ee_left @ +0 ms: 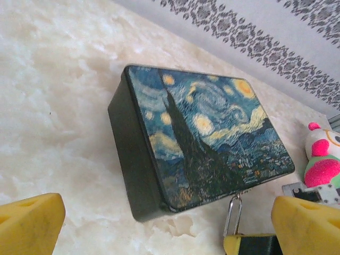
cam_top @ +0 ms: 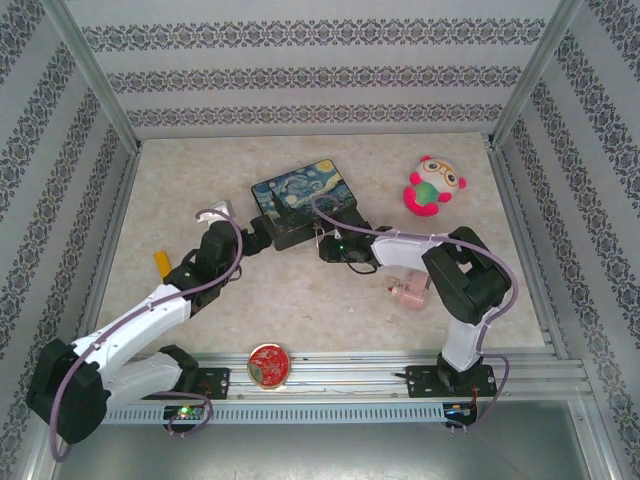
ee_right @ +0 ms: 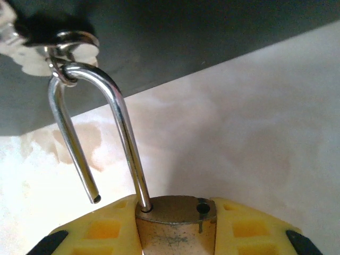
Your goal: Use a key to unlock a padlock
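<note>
Padlock (ee_right: 177, 226) clamped in right jaws, open shackle (ee_right: 121, 125) hooked at box (ee_left: 202, 138) edge, left jaws apart

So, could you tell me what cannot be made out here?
- Right wrist view: the padlock has its lower body cut off by the bottom edge, so any key in it is hidden.
- Left wrist view: the padlock body is cut off by the bottom edge, below the shackle.
- Top view: the padlock is too small, by the right gripper.
- Right wrist view: the box latch is blurred, cut by the top edge.
</note>
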### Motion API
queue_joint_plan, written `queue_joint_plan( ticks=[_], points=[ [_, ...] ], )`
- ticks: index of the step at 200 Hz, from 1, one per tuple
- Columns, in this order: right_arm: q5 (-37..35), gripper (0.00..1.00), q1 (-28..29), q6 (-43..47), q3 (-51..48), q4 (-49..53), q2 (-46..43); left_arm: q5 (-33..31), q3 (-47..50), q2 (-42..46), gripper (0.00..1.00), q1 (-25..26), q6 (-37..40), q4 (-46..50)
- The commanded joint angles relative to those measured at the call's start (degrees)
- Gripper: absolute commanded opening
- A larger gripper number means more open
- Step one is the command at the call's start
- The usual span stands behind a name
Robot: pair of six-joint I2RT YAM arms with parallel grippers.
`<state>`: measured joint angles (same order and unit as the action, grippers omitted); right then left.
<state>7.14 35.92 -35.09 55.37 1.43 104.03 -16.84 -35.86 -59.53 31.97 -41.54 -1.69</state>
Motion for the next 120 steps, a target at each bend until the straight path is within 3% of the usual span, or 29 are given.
queue_joint_plan(
  ticks=[1,94,120],
  points=[
    [2.02,0.00,0.86,-6.92,-4.24,-2.01,-2.56,-10.87,-2.16,0.09,0.99,3.74,2.90,3.50],
    [4.16,0.00,0.56,-13.30,-7.56,-7.49,-4.52,-13.47,-10.14,-20.48,0.99,5.32,7.09,-2.86],
    [5.87,0.00,0.26,-15.15,-7.81,-9.07,-4.71,-11.52,-12.26,-24.51,0.99,4.70,6.85,-4.10]
  ],
)
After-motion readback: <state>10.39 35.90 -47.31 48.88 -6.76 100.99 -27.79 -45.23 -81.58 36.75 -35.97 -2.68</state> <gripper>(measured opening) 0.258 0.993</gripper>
